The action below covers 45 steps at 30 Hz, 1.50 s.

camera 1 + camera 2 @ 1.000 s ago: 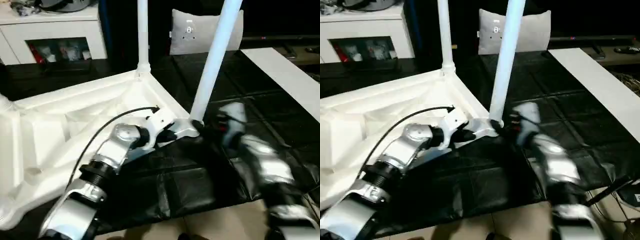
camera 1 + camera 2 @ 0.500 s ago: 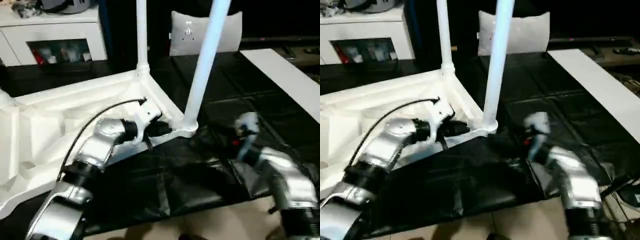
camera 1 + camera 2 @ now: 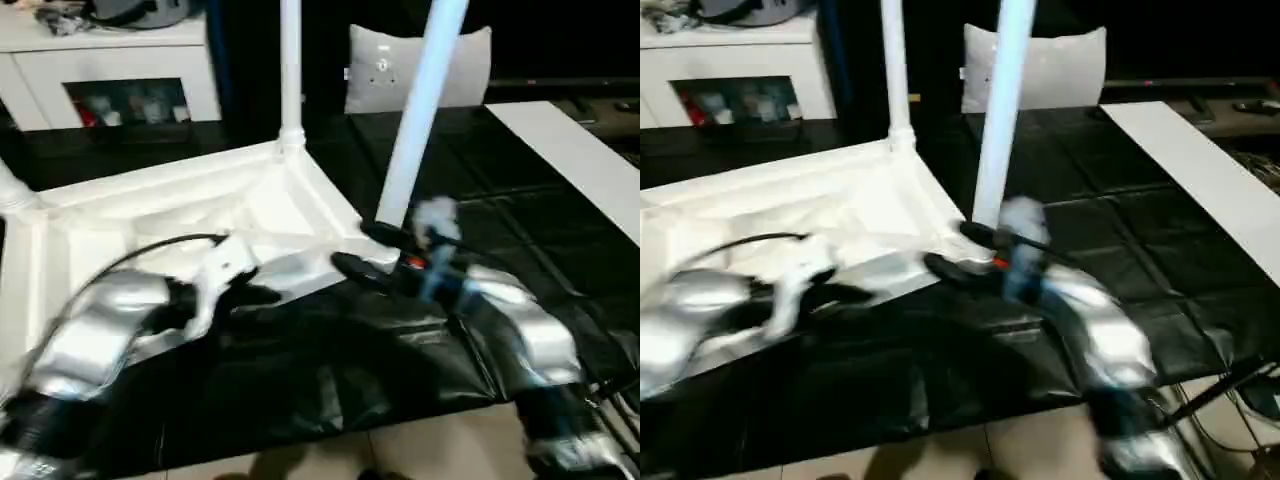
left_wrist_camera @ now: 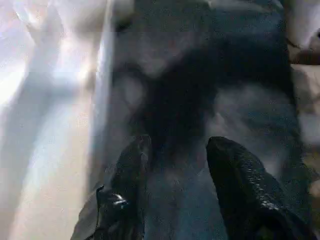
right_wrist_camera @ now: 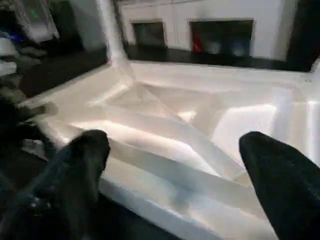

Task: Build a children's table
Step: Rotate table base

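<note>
**Upturned tabletop on the black mat, at least three legs standing**

We look down on a black mat point(image 3: 330, 380) spread over a table above a pale tiled floor point(image 3: 430, 455). Behind it stands a white cabinet point(image 3: 120, 70) with an open shelf, a grey cushion point(image 3: 415, 65) leans at the back, and a long white board point(image 3: 575, 150) lies at our right.

The white tabletop point(image 3: 150, 230) lies upside down on the mat, ribs upward. We count at least three legs upright in its corner sockets: the far leg point(image 3: 290, 60), the near leg point(image 3: 420, 110) and one at the left end.

Our right gripper point(image 3: 365, 250) sits just beside the base of the near leg, jaws spread wide and holding nothing. The right wrist view adds the ribbed underside point(image 5: 190, 125) seen across the tabletop between the two black fingers point(image 5: 75, 160). Our left gripper point(image 3: 255, 295) hovers by the tabletop's near edge; the left wrist view shows its jaws partly apart over the mat, empty, with the tabletop's rim point(image 4: 102, 100) alongside.
</note>
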{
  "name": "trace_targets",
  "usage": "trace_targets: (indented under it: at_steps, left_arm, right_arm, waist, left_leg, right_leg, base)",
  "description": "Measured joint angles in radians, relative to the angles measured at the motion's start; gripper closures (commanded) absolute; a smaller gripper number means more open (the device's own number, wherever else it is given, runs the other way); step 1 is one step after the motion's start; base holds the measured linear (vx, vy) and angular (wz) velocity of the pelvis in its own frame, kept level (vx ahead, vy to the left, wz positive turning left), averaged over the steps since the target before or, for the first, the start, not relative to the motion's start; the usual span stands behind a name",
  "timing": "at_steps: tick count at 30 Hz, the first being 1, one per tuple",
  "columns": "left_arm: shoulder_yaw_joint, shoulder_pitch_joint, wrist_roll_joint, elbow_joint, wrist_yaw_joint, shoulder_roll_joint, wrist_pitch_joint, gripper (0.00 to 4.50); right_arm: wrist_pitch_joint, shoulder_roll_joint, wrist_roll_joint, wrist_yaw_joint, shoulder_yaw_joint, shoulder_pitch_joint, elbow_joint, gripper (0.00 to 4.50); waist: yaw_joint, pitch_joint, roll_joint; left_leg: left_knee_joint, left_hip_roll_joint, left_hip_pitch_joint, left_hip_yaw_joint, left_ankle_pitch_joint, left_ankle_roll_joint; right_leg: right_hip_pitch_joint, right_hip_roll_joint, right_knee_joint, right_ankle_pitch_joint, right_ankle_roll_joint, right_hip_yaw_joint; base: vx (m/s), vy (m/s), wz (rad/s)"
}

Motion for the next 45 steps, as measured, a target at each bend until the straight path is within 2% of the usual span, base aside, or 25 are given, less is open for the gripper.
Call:
trace_targets:
  at_steps: [3,7,11,14,16,20,27,30,34,39,42,45]
  left_arm:
    - [-0.008,0.04,-0.003,-0.056,-0.001,0.013,0.059,2.04]
    - [-0.036,0.052,0.013,-0.076,0.036,0.02,0.095,1.66]
    - [-0.056,0.047,0.071,-0.054,0.122,0.021,0.087,1.66]
    - [-0.056,0.046,0.109,-0.03,0.167,0.024,0.075,1.66]
    - [-0.056,0.044,0.111,-0.03,0.18,0.015,0.061,1.66]
    - [-0.057,0.028,0.113,-0.007,0.219,-0.001,0.035,1.66]
    - [-0.057,0.004,0.128,0.041,0.272,-0.034,-0.018,1.66]
    - [-0.057,0.003,0.132,0.062,0.292,-0.04,-0.043,1.66]
    - [-0.055,0.002,0.142,0.099,0.338,-0.074,-0.095,1.66]
    - [0.0,0.007,0.135,0.132,0.439,-0.18,-0.161,1.66]
    - [0.052,0.02,0.119,0.127,0.519,-0.251,-0.196,1.66]
    - [0.093,0.068,0.091,0.105,0.581,-0.322,-0.234,1.66]
  right_arm:
    - [-0.046,0.038,-0.051,-0.084,0.015,-0.06,0.094,0.0]
    - [-0.115,0.087,-0.108,-0.22,0.015,-0.128,0.213,0.0]
    - [-0.195,0.127,-0.153,-0.384,0.011,-0.187,0.342,0.0]
    - [-0.237,0.142,-0.159,-0.488,-0.04,-0.216,0.423,0.0]
    - [-0.256,0.147,-0.143,-0.556,-0.09,-0.243,0.48,0.0]
    - [-0.315,0.137,-0.122,-0.626,-0.147,-0.286,0.582,0.0]
    - [-0.372,0.04,-0.1,-0.686,-0.22,-0.34,0.711,0.0]
    - [-0.392,-0.007,-0.1,-0.692,-0.243,-0.342,0.741,0.0]
    - [-0.427,-0.081,-0.1,-0.695,-0.261,-0.342,0.792,0.0]
    - [-0.477,-0.133,-0.101,-0.664,-0.279,-0.331,0.791,0.0]
    - [-0.491,-0.127,-0.101,-0.58,-0.271,-0.287,0.73,0.0]
    - [-0.495,-0.115,-0.092,-0.477,-0.244,-0.224,0.67,0.0]
  waist:
    - [-0.001,0.0,0.0]
    - [-0.016,0.001,0.0]
    - [-0.025,0.001,0.0]
    - [-0.022,0.0,-0.001]
    - [-0.019,0.0,-0.001]
    - [-0.017,0.0,-0.001]
    - [-0.011,0.0,-0.001]
    - [-0.012,0.0,-0.001]
    - [-0.012,0.0,-0.001]
    - [-0.021,0.0,-0.001]
    - [-0.028,0.0,-0.001]
    - [-0.037,0.0,0.0]
  left_leg:
    - [0.0,0.0,0.007,-0.001,0.0,0.0]
    - [0.0,-0.001,0.008,-0.002,0.0,0.0]
    - [0.0,-0.001,0.008,-0.003,0.0,0.0]
    - [0.001,-0.001,0.008,-0.004,0.0,0.0]
    - [0.003,-0.002,0.007,-0.005,0.0,0.0]
    - [0.003,-0.002,0.006,-0.005,0.0,0.0]
    - [0.003,-0.002,0.004,-0.005,0.0,0.0]
    - [0.003,-0.001,0.003,-0.005,0.0,0.0]
    - [0.004,-0.002,-0.004,-0.005,0.0,0.0]
    - [0.006,-0.001,-0.011,-0.004,0.0,0.0]
    - [0.008,-0.001,-0.011,-0.004,0.0,0.0]
    - [0.008,-0.001,-0.012,-0.003,0.0,0.0]
  right_leg:
    - [0.007,0.0,-0.001,0.0,0.0,-0.001]
    - [0.011,0.0,-0.003,0.0,0.001,-0.002]
    - [0.011,0.0,-0.002,0.0,0.001,-0.002]
    - [0.011,0.0,-0.002,0.0,0.001,-0.002]
    - [0.012,0.0,-0.002,0.0,0.001,0.0]
    - [0.012,0.0,0.0,0.0,0.001,0.001]
    - [0.011,0.0,0.001,0.0,0.001,0.001]
    - [0.011,0.0,0.002,-0.001,0.002,0.002]
    - [0.009,-0.001,0.002,-0.003,0.004,0.002]
    - [0.001,-0.001,0.008,-0.004,0.003,0.003]
    - [-0.003,0.0,0.014,-0.007,0.004,0.004]
    - [-0.005,0.0,0.015,-0.006,0.004,0.003]
  base:
    - [0.0,0.0,0.0]
    - [0.0,0.0,0.0]
    - [0.0,0.0,0.0]
    - [0.0,0.0,0.0]
    - [0.0,0.0,0.0]
    - [0.0,0.0,0.0]
    - [0.0,0.0,0.0]
    - [0.0,0.0,0.0]
    - [0.0,0.0,0.0]
    - [0.0,0.0,0.0]
    - [0.0,0.0,0.0]
    - [0.0,0.0,0.0]
